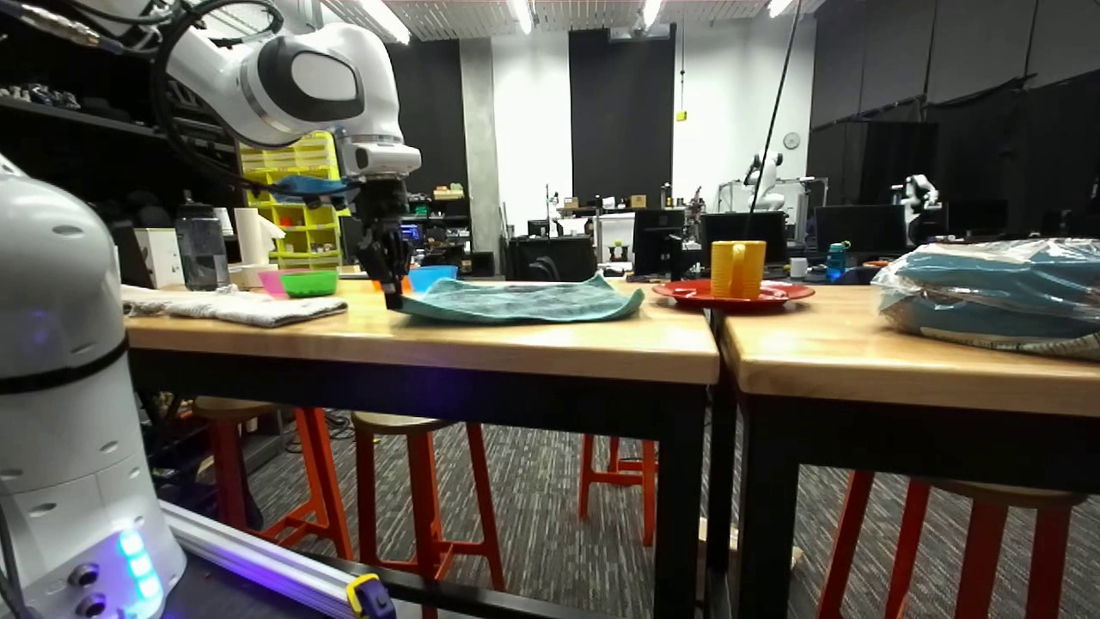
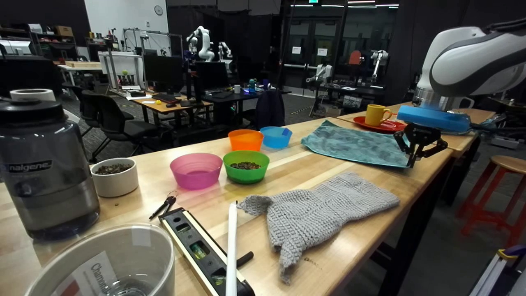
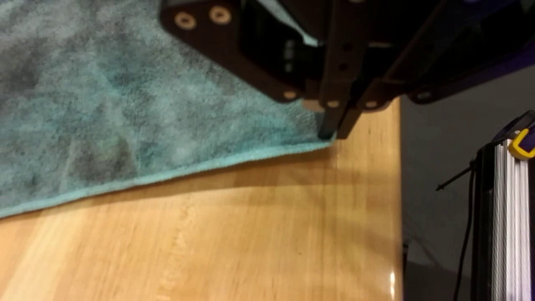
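Grasping w/ fingers (image 3: 350, 124) corner of teal towel (image 3: 125, 104) spread on wooden desk (image 3: 209, 238), nr its edge; prob. holding only bit of hem, so needing firm pinch & slow moves

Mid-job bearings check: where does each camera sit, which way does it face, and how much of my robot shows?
Exterior view: beside the robot base, slightly above the table, facing across it; base, arm and pincer show.
Exterior view: behind the water bottle, looking down along the table; arm and pincer show at picture right.
Wrist view: mounted by the pincer, facing down at the teal cloth and table edge; the pincer shows at the top.
Both exterior views share the yellow mug on the red plate.
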`<state>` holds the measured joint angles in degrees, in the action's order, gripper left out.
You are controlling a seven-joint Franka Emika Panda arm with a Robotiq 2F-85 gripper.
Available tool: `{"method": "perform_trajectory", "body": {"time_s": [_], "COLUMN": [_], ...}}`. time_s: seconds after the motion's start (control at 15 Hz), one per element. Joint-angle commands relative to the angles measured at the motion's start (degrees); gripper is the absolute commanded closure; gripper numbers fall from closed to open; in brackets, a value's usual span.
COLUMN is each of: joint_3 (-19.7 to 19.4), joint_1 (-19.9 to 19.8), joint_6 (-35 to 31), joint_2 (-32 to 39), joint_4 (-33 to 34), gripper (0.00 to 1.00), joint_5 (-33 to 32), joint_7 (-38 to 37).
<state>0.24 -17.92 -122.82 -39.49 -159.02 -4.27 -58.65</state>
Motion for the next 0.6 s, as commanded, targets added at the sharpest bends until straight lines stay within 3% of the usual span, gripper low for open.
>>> {"method": "perform_trajectory", "body": {"time_s": [0.0,0.07,0.53], "joint_3": [-0.1,0.0,1.6], "joint_1": [0.6,0.5,-0.1], "joint_6": [4.8,4.7,3.0], "joint_2": [-5.3,-8.0,-9.0], "joint_4": [0.3,-1.8,1.4], "gripper": [1.0,1.0,1.0], "joint_5": [0.8,0.4,-2.7], "joint_7": [1.7,2.0,6.2]}}
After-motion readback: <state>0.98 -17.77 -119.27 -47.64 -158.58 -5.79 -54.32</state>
